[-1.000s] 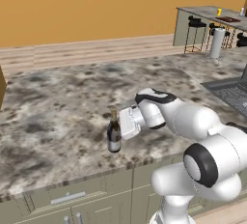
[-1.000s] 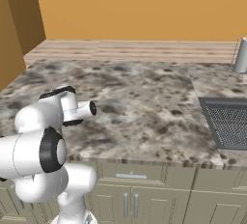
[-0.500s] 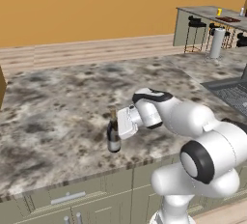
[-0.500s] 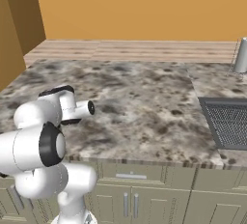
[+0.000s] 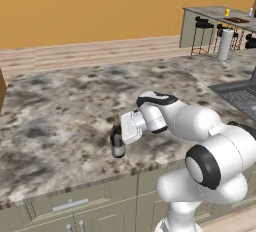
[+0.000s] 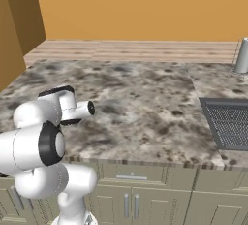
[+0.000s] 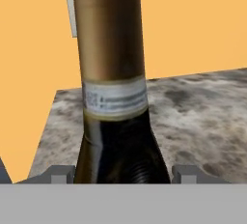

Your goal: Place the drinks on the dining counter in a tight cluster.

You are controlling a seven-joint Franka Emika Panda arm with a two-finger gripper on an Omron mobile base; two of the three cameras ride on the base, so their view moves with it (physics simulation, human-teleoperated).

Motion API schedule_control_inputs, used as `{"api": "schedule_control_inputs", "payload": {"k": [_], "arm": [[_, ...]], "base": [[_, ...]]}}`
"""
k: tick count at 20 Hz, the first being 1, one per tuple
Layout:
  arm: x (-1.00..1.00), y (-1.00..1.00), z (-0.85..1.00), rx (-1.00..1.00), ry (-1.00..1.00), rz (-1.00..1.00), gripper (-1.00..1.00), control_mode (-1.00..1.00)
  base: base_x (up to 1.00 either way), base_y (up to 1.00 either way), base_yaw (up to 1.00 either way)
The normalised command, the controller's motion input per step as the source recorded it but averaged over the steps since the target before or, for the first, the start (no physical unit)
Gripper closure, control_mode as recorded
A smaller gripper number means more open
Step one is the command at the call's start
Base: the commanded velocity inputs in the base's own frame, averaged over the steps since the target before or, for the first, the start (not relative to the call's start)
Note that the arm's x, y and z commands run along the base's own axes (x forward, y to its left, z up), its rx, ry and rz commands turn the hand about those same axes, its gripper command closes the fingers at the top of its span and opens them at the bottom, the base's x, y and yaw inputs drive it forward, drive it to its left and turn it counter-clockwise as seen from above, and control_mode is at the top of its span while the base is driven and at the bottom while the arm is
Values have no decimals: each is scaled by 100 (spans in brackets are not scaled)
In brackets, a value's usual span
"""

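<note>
A dark wine bottle [image 5: 117, 145] with a gold-foil neck and a pale label stands upright near the front edge of the marbled kitchen counter [image 5: 60, 106]. My gripper [image 5: 120, 137] reaches it from the right, and its jaws press against the bottle's upper body on both sides. In the hand view the bottle [image 7: 114, 97] rises between the two fingertips, with the gripper [image 7: 123, 175] at its shoulder. Far off at the upper right is the dining counter [image 5: 212, 11] with black bar stools [image 5: 202, 24]. A small pale bottle [image 5: 251, 11] and a yellow cup [image 5: 226, 12] stand on it.
A sink with a metal grid [image 6: 227, 122] lies in the counter to the right of the arm. A grey cylinder [image 6: 241, 56] stands beyond it. A tall wooden cabinet [image 6: 12, 25] bounds the counter on the left. The counter's front edge runs just below the bottle.
The jaws have closed in from wide open onto the wine bottle. The hand has moved slightly toward it. The bottle has stayed in place.
</note>
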Motion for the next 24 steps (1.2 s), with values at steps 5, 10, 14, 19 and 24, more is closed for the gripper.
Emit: {"api": "schedule_control_inputs", "payload": {"k": [5, 10, 14, 19, 24], "arm": [[-4, -1, 0, 1, 0, 0, 100, -100], [-4, -2, 19, 2, 0, 0, 100, -100], [-3, -10, 44, 1, 0, 0, 100, -100], [-13, -15, 56, 0, 0, 0, 100, -100], [-17, -26, 34, 2, 8, 2, 100, -100]], "base": [[0, 0, 0], [0, 0, 0], [0, 0, 0], [0, 0, 0], [0, 0, 0]]}}
